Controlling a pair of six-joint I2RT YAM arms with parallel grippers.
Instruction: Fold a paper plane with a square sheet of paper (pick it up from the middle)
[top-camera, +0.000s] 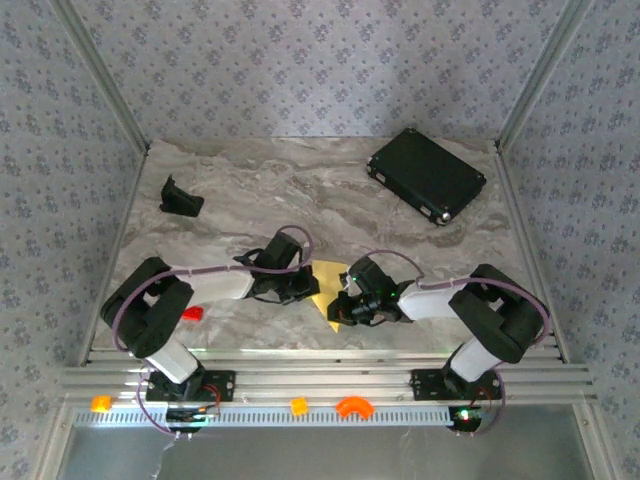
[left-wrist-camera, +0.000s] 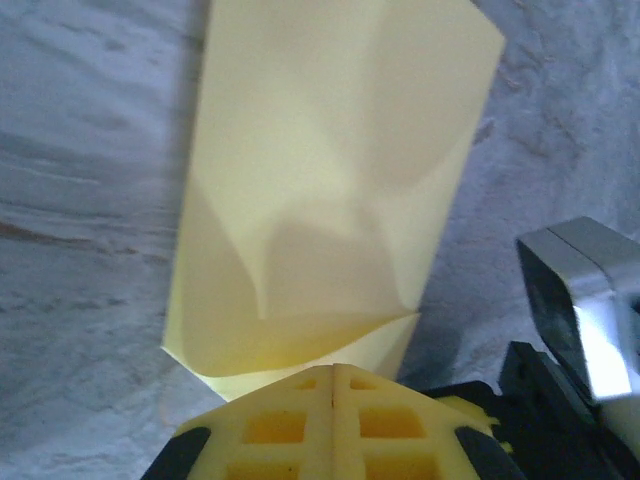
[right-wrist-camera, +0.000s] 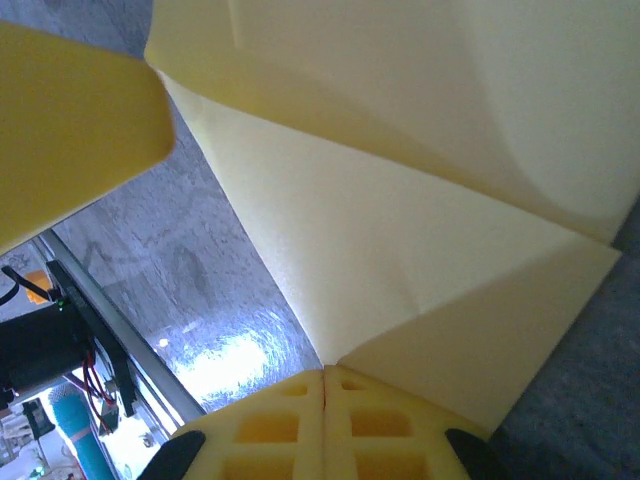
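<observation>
Left wrist: hand (left-wrist-camera: 332, 372) pinches paper (left-wrist-camera: 330, 180).

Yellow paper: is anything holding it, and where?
The left gripper pinches the square sheet of paper by one side, the right gripper by the opposite side.

Marbled table (top-camera: 300, 190), floral-papered walls (top-camera: 300, 60)

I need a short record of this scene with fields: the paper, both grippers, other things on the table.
sheet of paper: pale yellow, creased, between both grippers
left gripper: shut on the sheet
right gripper: shut on the sheet too
black case: far right corner of the table
red block: near the left arm's base
</observation>
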